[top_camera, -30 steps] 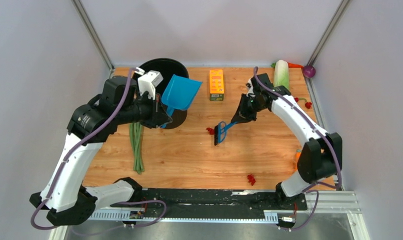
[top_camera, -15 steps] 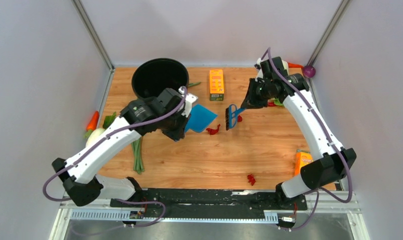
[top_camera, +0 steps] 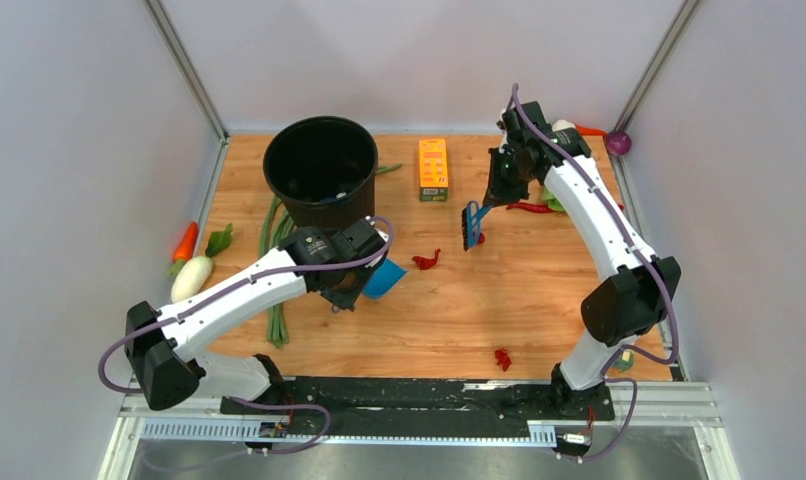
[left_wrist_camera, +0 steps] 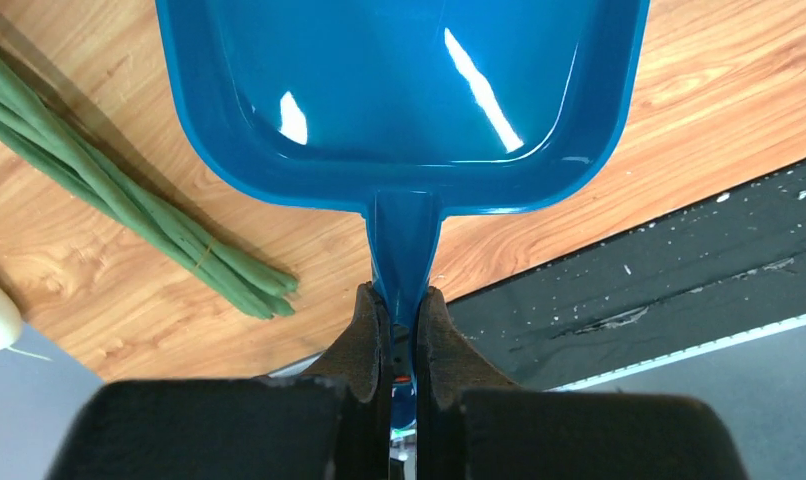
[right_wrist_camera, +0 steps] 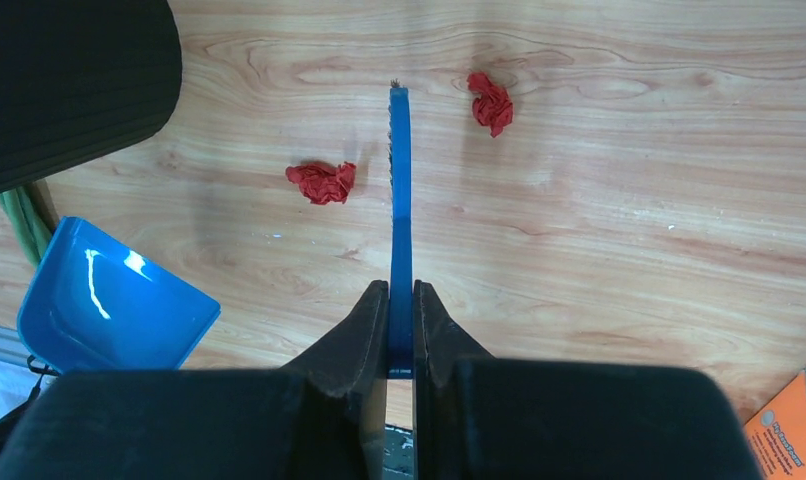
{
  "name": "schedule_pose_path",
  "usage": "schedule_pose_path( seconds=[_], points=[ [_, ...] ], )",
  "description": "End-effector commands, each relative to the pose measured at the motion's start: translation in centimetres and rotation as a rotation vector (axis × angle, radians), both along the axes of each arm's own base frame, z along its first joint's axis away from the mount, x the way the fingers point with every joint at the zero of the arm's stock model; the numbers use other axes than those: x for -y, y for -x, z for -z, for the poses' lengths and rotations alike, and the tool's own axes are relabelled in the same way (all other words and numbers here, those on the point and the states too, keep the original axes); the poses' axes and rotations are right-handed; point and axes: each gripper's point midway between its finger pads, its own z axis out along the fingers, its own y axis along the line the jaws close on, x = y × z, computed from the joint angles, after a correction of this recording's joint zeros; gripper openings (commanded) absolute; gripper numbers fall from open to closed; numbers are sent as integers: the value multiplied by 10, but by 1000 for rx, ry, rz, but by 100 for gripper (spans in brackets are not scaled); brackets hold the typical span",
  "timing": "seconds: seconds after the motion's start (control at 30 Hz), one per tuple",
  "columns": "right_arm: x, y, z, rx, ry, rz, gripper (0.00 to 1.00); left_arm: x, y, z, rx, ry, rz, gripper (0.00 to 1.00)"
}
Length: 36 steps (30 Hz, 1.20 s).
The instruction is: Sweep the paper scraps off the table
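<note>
Red paper scraps lie on the wooden table [top_camera: 539, 300]: one mid-table [top_camera: 426, 260], one beside the brush head [top_camera: 479, 238], one near the front rail [top_camera: 501, 357]. My left gripper [top_camera: 362, 283] is shut on the handle of the blue dustpan [top_camera: 385, 279], which hangs low over the table left of the middle scrap; the left wrist view shows the pan [left_wrist_camera: 399, 90] empty and the gripper [left_wrist_camera: 401, 300] on its handle. My right gripper [top_camera: 490, 200] is shut on a blue brush [top_camera: 471, 226]. In the right wrist view the gripper [right_wrist_camera: 400, 295] holds the brush [right_wrist_camera: 400, 220] between two scraps [right_wrist_camera: 322, 182] [right_wrist_camera: 491, 101].
A black bucket [top_camera: 321, 168] stands at the back left, an orange box [top_camera: 433, 168] behind the middle. Green beans [top_camera: 274, 290] lie left of the dustpan. A red chili [top_camera: 529, 207] and a purple ball [top_camera: 619, 143] are at the back right. A black rail [top_camera: 429, 395] runs along the front.
My left arm brought the dustpan from over the bucket down toward the table. My right gripper raised the brush a little and moved it slightly back.
</note>
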Motion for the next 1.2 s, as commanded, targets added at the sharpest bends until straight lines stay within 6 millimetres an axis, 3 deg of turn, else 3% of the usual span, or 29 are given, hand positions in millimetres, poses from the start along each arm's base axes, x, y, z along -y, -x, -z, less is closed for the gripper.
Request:
schedule_pose_path(
  seconds=[0.0,0.33,0.6,1.17],
  points=[
    [-10,-4,-2,23,-9,-35,0,1,-2,-1,42,35,-47,0],
    [-33,-19,9,45,39,-91,0,9,3,36,-18,-41,-9,0],
    [-48,-13,29,48,146,-151,0,17,-3,57,-29,-77,29,0],
    [-94,3,62,20,187,-304,0,34,-20,96,-95,-200,160,0]
  ],
)
